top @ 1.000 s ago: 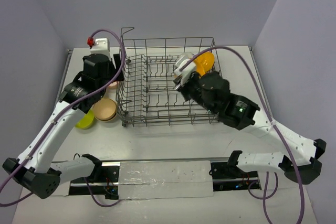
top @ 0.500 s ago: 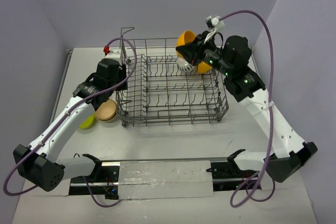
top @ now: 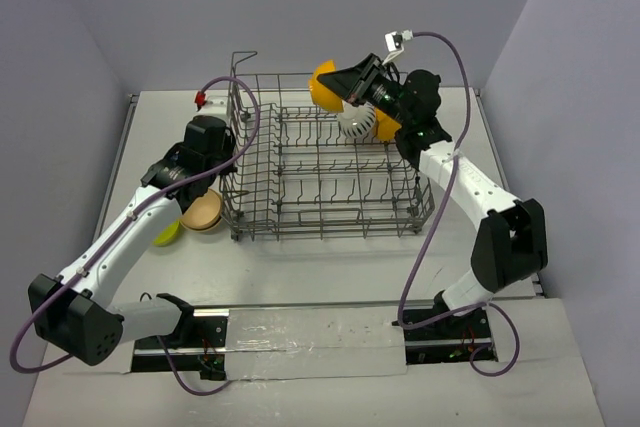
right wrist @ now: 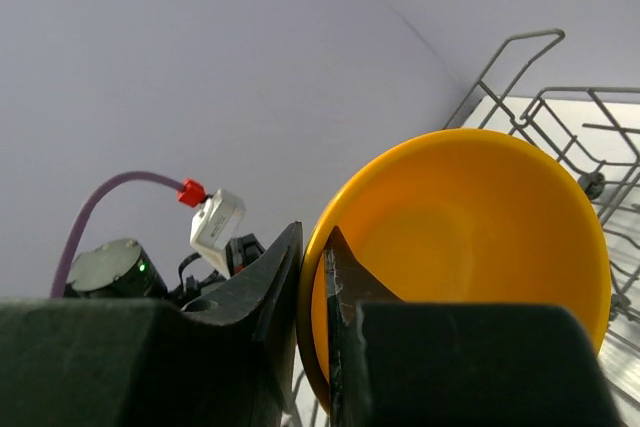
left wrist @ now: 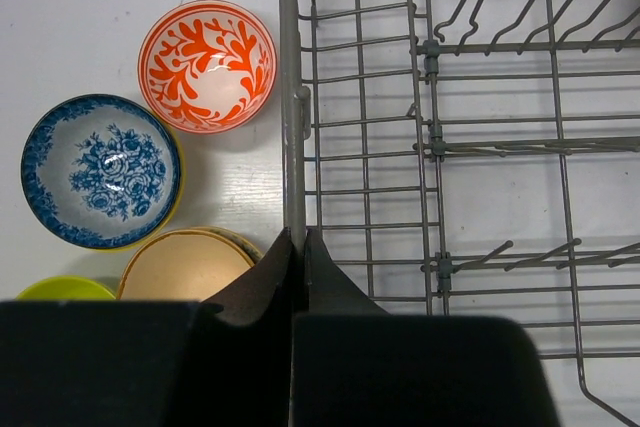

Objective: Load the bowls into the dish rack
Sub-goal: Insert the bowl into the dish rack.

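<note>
Right end effector (right wrist: 312, 239) has swung toward the far side since the earlier frame, clamped on the rim of the orange bowl (top: 324, 87) above the far edge of the dish rack (top: 325, 231). Left end effector (left wrist: 298, 243) appears pinched shut on the rack's left rim. Lower the bowl on edge into the rack before releasing.

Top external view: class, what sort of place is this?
Likely a robot test bench, not a kitchen: plain purple walls, two arms bolted to a white table, one dish rack.
</note>
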`<action>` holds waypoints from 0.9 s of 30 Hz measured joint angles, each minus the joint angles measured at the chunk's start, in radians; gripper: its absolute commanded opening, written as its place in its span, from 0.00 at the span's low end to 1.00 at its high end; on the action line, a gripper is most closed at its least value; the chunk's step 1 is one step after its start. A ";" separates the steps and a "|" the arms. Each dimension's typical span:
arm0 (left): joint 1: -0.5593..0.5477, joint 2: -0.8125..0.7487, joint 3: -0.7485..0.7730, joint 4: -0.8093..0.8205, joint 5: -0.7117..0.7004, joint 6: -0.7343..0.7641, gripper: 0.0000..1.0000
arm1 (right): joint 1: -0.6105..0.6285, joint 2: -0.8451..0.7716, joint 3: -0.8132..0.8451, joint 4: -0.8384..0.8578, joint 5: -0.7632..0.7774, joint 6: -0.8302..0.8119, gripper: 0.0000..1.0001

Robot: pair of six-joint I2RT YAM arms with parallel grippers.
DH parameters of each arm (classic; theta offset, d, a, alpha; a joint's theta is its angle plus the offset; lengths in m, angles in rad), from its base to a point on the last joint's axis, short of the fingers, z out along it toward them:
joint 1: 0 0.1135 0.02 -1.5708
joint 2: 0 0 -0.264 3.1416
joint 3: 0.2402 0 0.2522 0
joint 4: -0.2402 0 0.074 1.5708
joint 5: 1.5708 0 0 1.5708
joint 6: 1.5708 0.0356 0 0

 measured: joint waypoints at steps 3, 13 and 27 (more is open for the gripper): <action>0.000 -0.004 -0.006 0.008 0.000 0.000 0.00 | 0.000 0.029 -0.042 0.085 0.026 0.066 0.00; 0.000 -0.025 -0.039 0.046 0.001 0.001 0.00 | 0.010 0.192 -0.074 0.345 0.135 0.216 0.00; 0.003 -0.042 -0.068 0.084 0.012 0.003 0.00 | 0.074 0.526 0.194 0.338 0.189 0.280 0.00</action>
